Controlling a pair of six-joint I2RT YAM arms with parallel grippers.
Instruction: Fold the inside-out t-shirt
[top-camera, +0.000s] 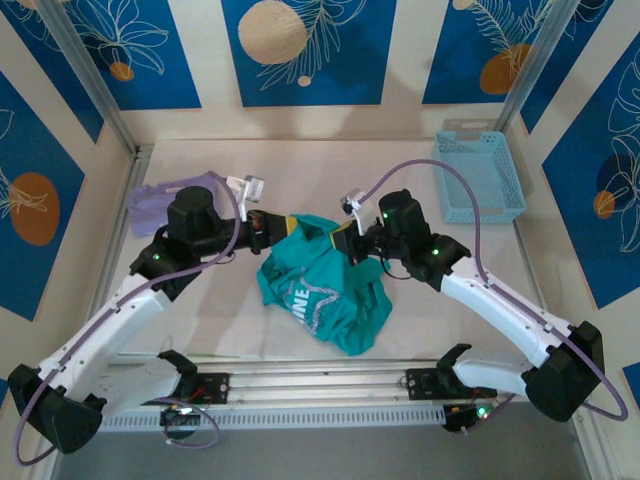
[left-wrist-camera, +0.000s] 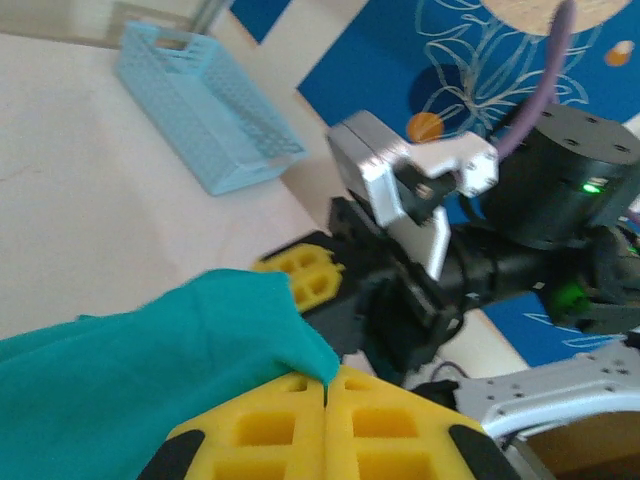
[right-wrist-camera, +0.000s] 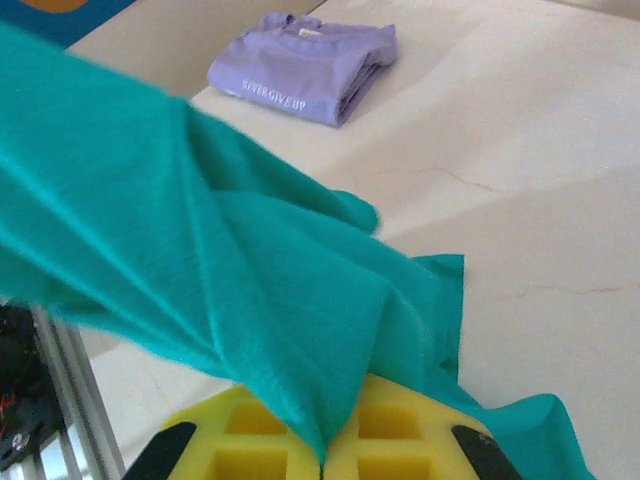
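Note:
The teal-green inside-out t-shirt (top-camera: 320, 280) hangs bunched between both arms over the middle of the table, a pale print showing on its lower part. My left gripper (top-camera: 287, 226) is shut on the shirt's upper left edge; in the left wrist view its yellow jaws (left-wrist-camera: 327, 392) pinch a corner of the teal fabric (left-wrist-camera: 150, 370). From the right, my right gripper (top-camera: 343, 240) is shut on the upper right edge, and in the right wrist view the cloth (right-wrist-camera: 230, 270) drapes out from between its closed yellow jaws (right-wrist-camera: 325, 462).
A folded lavender garment (top-camera: 165, 199) lies at the table's back left, also seen as a purple folded shirt (right-wrist-camera: 305, 65). A light blue basket (top-camera: 479, 175) stands at the back right. The metal rail (top-camera: 320, 385) runs along the near edge.

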